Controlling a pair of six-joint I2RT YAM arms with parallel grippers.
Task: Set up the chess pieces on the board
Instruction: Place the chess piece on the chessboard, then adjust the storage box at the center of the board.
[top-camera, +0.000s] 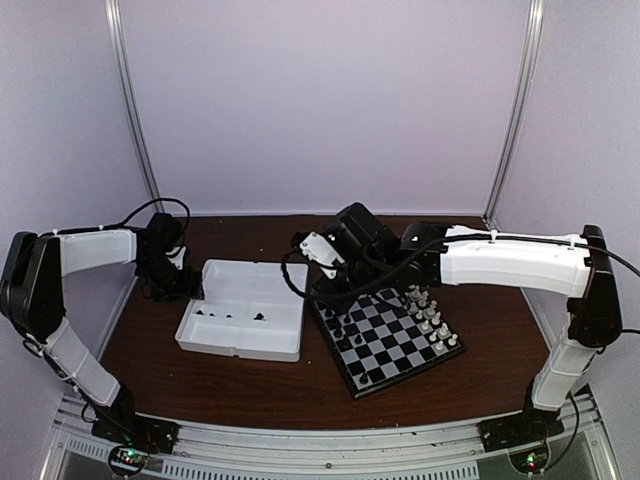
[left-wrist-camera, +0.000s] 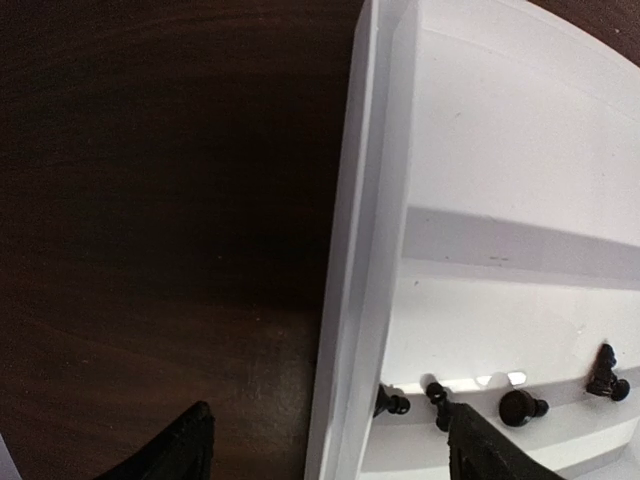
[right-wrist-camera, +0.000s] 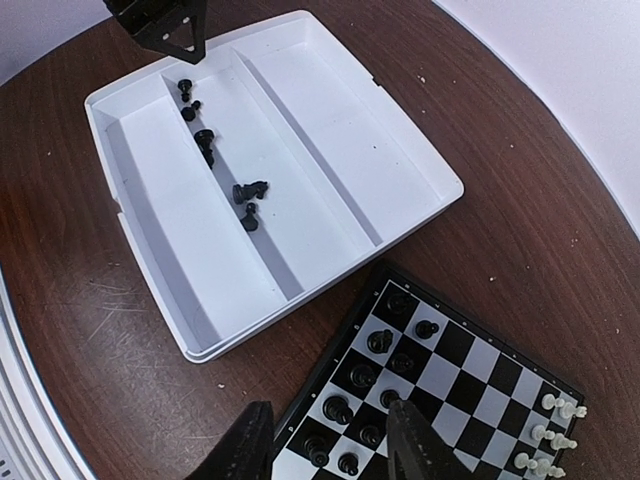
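dark wooden table (top-camera: 200, 390) inside pale walls. nearest, the board (top-camera: 395, 350) carries black chess pieces (right-wrist-camera: 380, 341) along one edge, with white pieces (top-camera: 432, 322) opposite. the right gripper (right-wrist-camera: 330, 445) hovers over the black side, fingers parted, pinching nothing. beyond, the white tray (top-camera: 255, 290) holds a handful of loose black pieces (right-wrist-camera: 250, 190) in its middle compartment. the left gripper (left-wrist-camera: 330, 455) is spread wide astride the tray's wall. i'd shift it inward, centre on one piece, then close gently.
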